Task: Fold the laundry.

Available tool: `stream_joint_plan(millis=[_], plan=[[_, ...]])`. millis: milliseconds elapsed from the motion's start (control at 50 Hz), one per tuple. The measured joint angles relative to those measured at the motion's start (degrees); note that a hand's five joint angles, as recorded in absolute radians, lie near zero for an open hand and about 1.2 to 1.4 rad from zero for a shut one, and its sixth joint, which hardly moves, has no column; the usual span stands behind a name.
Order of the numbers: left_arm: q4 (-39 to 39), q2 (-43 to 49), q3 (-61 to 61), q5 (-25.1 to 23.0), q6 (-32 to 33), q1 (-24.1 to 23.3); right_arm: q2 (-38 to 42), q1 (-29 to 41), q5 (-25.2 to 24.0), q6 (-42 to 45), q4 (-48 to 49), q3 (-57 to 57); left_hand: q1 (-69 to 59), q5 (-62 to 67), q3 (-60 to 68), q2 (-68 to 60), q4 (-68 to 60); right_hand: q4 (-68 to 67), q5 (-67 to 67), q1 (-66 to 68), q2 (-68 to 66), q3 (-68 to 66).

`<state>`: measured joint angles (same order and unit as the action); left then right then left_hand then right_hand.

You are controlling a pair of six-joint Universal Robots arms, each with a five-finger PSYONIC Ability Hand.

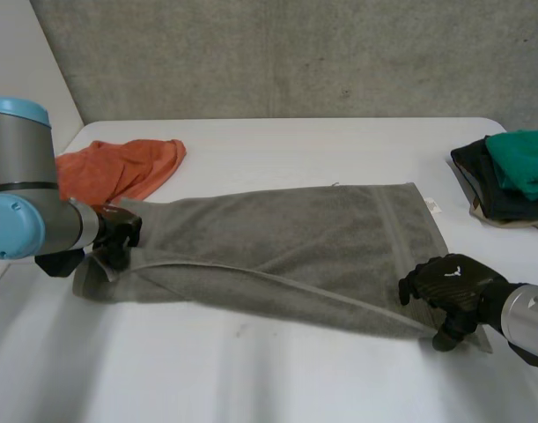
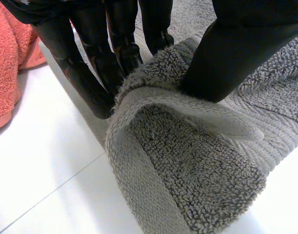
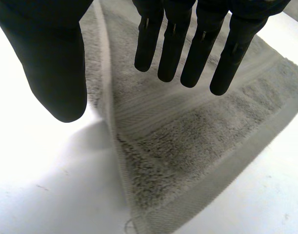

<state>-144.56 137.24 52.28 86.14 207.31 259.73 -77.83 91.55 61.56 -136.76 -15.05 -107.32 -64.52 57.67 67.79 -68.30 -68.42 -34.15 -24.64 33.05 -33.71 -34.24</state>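
Note:
A grey towel (image 1: 286,238) lies stretched across the white table (image 1: 251,370), with a long fold along its near side. My left hand (image 1: 119,236) is at the towel's left end. In the left wrist view its fingers (image 2: 90,73) and thumb (image 2: 236,53) pinch a raised fold of the towel (image 2: 188,170). My right hand (image 1: 453,280) hovers over the towel's near right corner. In the right wrist view its fingers (image 3: 173,44) are straight and spread from the thumb (image 3: 46,63), holding nothing, with the towel corner (image 3: 188,146) flat below them.
An orange cloth (image 1: 119,167) lies crumpled at the back left, just behind my left hand, and also appears beside the fingers (image 2: 7,73). A stack of folded clothes with a green piece (image 1: 519,163) on top sits at the table's right edge.

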Motion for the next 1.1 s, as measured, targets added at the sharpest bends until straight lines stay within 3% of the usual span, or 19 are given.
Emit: stream_joint_plan(millis=[360, 480, 680, 780, 860, 960, 1020, 1100], plan=[[0.18, 1.40, -0.91, 0.81, -0.26, 0.75, 0.79, 2.03, 1.46, -0.02, 0.53, 0.31, 0.00, 0.00, 0.00, 0.00, 0.00, -0.95, -0.91, 1.30, -0.94, -1.04], [0.82, 0.79, -0.37, 0.25, -0.63, 0.71, 5.19, 2.46, 5.18, 0.56, 4.66, 1.20, 0.00, 0.00, 0.00, 0.00, 0.00, -31.86, -31.06, 31.91, -32.57, -31.54], [-0.34, -1.51, -4.71, -2.64, -0.72, -0.31, 6.57, 5.37, 8.16, -2.23, 17.24, 13.77, 0.00, 0.00, 0.00, 0.00, 0.00, -34.11, -32.31, 31.91, -33.75, -33.47], [-9.95, -5.30, -13.31, -5.79, -4.74, -0.95, 7.39, 8.32, 10.44, -5.89, 32.85, 26.64, 0.00, 0.00, 0.14, -0.21, -0.11, -34.13, -32.31, 31.91, -33.75, -33.56], [-25.66, -10.86, -16.73, -7.49, -13.62, -0.57, 8.30, 9.36, 13.88, -10.88, 50.91, 35.28, 0.00, 0.00, 0.15, -0.21, -0.19, -34.14, -32.30, 31.91, -33.75, -33.66], [-46.24, -16.86, -14.67, -6.96, -26.28, 0.25, 9.51, 9.79, 17.21, -16.95, 65.39, 41.14, 0.00, 0.00, 0.15, -0.21, -0.19, -34.16, -32.48, 31.91, -33.75, -33.71], [-52.60, -18.33, -12.59, -6.74, -30.96, 0.37, 10.67, 10.17, 17.92, -18.74, 66.11, 43.48, 0.00, 0.00, 0.15, -0.21, -0.19, -34.16, -32.81, 31.91, -33.75, -33.72], [-53.64, -18.01, -10.03, -6.96, -33.00, 0.47, 12.64, 10.80, 17.94, -19.47, 61.08, 46.13, 0.00, 0.00, 0.15, -0.21, -0.19, -34.16, -32.81, 31.91, -33.75, -33.71]])
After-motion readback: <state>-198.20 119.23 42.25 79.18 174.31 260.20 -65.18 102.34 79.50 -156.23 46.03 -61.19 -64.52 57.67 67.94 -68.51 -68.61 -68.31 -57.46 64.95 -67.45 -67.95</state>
